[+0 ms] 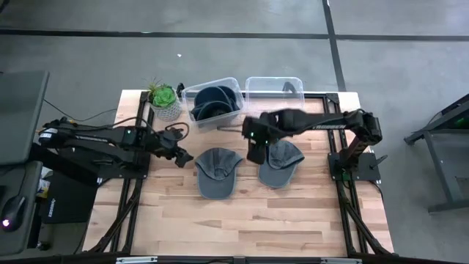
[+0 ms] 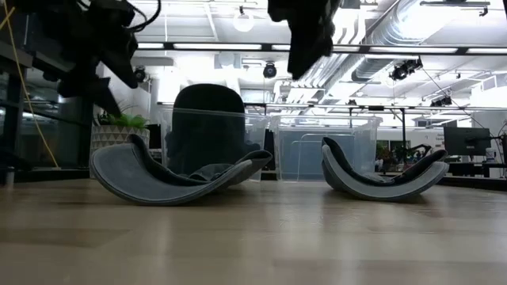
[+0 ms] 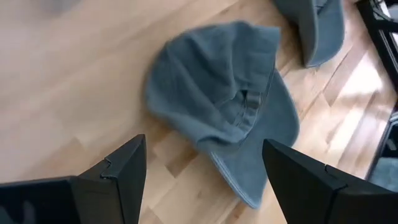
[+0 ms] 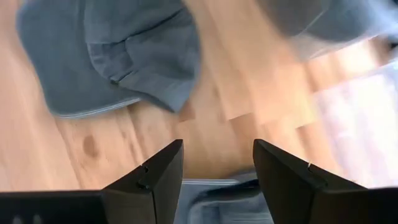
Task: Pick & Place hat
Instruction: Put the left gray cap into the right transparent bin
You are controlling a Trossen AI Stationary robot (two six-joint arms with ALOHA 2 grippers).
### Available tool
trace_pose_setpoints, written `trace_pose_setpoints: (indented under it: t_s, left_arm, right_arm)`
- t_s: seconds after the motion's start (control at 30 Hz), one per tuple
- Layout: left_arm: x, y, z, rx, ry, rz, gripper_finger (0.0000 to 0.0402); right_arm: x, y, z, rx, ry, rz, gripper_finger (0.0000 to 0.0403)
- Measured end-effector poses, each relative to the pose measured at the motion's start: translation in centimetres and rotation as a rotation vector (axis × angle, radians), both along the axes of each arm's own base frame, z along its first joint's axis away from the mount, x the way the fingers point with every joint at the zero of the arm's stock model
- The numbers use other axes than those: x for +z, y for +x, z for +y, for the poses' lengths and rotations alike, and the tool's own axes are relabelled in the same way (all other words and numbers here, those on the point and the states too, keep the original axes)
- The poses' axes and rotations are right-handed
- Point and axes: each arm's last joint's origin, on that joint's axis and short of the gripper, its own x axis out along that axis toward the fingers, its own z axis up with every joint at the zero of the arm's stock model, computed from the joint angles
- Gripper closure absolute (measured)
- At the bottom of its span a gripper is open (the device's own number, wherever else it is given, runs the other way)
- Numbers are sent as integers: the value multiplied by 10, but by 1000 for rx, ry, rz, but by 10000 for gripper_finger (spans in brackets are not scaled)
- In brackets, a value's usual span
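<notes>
Near the table's middle you have two soft grey caps (image 1: 216, 171), (image 1: 281, 161) lying apart; both will crumple, so pinch the stiffer brim. Your left gripper (image 1: 181, 156) and right gripper (image 1: 256, 152) hover part open, empty

From above, the right hand (image 1: 256, 152) hides from us part of the crown of the right hat (image 1: 281, 163) beneath it. In the right wrist view that hat's grey cloth shows only as a sliver between the fingers (image 4: 158, 171), cut off below. The far hat (image 4: 323, 22) there is blurred and cropped.
</notes>
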Motion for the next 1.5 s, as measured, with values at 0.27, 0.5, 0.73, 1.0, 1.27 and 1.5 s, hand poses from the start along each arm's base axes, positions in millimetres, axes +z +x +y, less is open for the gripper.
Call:
trace_pose_setpoints:
  t_s: [0.27,0.5,0.73,1.0,1.27,1.5]
  left_arm:
    - [-15,2,-16,122,-110,47,138]
    - [-25,15,-31,176,-201,78,138]
    - [-37,34,-50,187,-274,53,138]
    - [-55,51,-62,241,-314,66,138]
    - [-68,69,-69,226,-379,46,138]
    - [-75,72,-72,226,-415,86,138]
  right_arm:
    - [-33,6,27,23,50,-48,214]
    - [-32,3,37,106,15,-36,214]
    - [-29,-8,42,172,-43,39,214]
    - [-21,-31,49,198,-83,27,214]
    - [-20,-85,47,106,-14,-170,214]
    - [-13,-117,43,31,-16,-280,214]
